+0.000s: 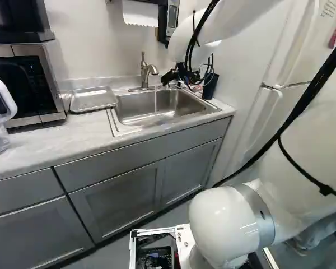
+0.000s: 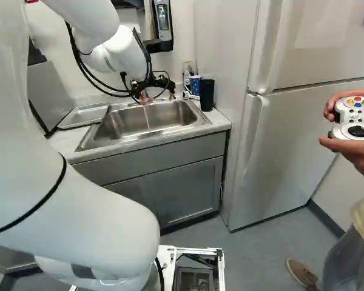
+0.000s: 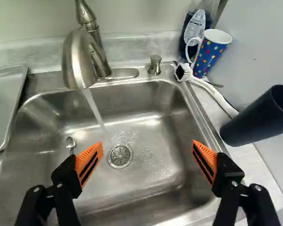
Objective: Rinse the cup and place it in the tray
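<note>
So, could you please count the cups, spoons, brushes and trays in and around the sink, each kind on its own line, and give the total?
Cups: 2 (blue dotted cup, black cup)
Spoons: 1 (spoon)
Brushes: 1 (brush)
Trays: 1 (tray)
Total: 5
</note>
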Tool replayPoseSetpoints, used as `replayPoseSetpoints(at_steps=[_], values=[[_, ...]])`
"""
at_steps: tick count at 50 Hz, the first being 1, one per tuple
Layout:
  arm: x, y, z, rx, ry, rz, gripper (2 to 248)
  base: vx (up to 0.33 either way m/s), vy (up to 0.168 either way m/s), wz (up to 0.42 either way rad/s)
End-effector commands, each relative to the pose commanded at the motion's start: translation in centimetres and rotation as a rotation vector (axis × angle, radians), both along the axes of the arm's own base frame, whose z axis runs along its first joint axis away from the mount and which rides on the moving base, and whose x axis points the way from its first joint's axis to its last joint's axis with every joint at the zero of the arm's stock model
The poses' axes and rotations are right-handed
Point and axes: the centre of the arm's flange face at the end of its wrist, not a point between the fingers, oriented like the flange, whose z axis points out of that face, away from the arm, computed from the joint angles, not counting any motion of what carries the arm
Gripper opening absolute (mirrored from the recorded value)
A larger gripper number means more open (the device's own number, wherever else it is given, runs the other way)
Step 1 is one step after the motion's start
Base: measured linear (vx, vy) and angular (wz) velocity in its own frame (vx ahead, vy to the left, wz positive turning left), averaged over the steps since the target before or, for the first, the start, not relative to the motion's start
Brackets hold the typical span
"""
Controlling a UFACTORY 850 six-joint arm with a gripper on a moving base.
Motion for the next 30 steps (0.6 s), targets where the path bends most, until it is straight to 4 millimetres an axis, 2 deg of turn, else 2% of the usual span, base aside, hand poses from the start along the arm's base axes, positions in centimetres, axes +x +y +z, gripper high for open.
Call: replayPoseSetpoints(at_steps=[30], values=[[0.0, -4.6, 0.0, 0.000, -0.001, -0.103, 247, 0.000, 0.000, 0.000]])
